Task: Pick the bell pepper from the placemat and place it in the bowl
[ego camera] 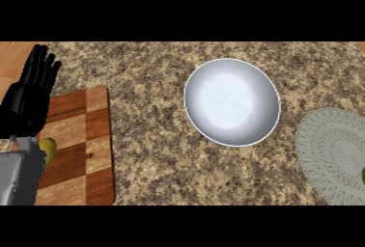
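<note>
The robot's black left hand [32, 91] rests at the left edge, fingers straight and up, holding nothing. It sits over a brown wooden cutting board [82, 144] — a small yellow-green thing [49, 146] peeks out beside the grey forearm. A shiny white oval bowl [231, 101] sits in the middle of the speckled stone counter [143, 72]. At the right lies a round pale woven placemat [331, 154] — a green sliver [363, 176] at its edge may be the bell pepper.

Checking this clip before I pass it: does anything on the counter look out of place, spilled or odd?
Nothing spilled or damaged. The bowl sits empty mid-counter. The placemat runs off the right edge, with only a green sliver at its border, too little to identify. A yellowish item on the cutting board is mostly hidden behind the resting left hand.
</note>
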Robot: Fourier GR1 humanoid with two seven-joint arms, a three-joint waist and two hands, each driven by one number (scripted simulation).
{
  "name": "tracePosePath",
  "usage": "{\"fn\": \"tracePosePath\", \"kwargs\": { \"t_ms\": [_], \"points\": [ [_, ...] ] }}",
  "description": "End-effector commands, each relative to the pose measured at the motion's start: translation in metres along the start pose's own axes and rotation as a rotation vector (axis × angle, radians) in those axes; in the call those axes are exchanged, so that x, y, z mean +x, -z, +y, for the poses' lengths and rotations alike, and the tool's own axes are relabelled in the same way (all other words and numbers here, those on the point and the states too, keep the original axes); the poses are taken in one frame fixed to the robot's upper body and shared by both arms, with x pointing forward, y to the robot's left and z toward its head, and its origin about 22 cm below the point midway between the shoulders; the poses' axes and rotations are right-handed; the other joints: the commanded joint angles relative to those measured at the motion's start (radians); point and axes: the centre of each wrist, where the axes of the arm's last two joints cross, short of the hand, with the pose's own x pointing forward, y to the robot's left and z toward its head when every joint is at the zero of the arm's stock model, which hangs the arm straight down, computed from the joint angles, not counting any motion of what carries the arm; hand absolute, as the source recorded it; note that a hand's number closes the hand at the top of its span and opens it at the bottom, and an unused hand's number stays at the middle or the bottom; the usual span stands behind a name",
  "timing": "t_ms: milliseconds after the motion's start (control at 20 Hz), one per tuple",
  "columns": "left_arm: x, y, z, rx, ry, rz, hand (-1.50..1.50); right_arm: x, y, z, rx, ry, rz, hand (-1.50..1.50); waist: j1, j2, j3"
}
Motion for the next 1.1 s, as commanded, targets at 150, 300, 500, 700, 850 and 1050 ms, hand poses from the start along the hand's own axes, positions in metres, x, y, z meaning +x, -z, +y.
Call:
{"fn": "tracePosePath", "kwargs": {
  "t_ms": [150,300,500,700,850,1050],
  "points": [
    [-0.011,-0.003,0.019,0.026,0.016,0.006,0.00,-0.002,-0.001,-0.064,-0.176,0.110,-0.248,1.50,-0.023,-0.007,-0.004],
    [-0.005,0.000,0.004,0.023,0.021,0.002,0.00,0.008,0.019,-0.073,-0.183,0.217,-0.300,1.50,-0.024,-0.011,-0.004],
    [-0.008,-0.001,0.000,0.023,0.010,0.017,0.00,0.024,0.047,-0.066,-0.143,0.374,-0.405,1.50,-0.043,-0.020,-0.005],
    [-0.015,-0.011,0.014,0.033,0.021,0.017,0.00,0.046,0.065,-0.094,-0.084,0.410,-0.427,1.50,-0.040,-0.024,-0.007],
    [-0.011,-0.008,0.023,0.055,0.043,0.032,0.00,0.076,0.096,-0.096,-0.036,0.441,-0.455,1.50,-0.057,-0.031,-0.008],
    [-0.010,-0.009,0.010,0.033,0.022,0.020,0.00,0.118,0.127,-0.114,-0.002,0.399,-0.469,1.50,-0.053,-0.026,-0.007]
  ]
}}
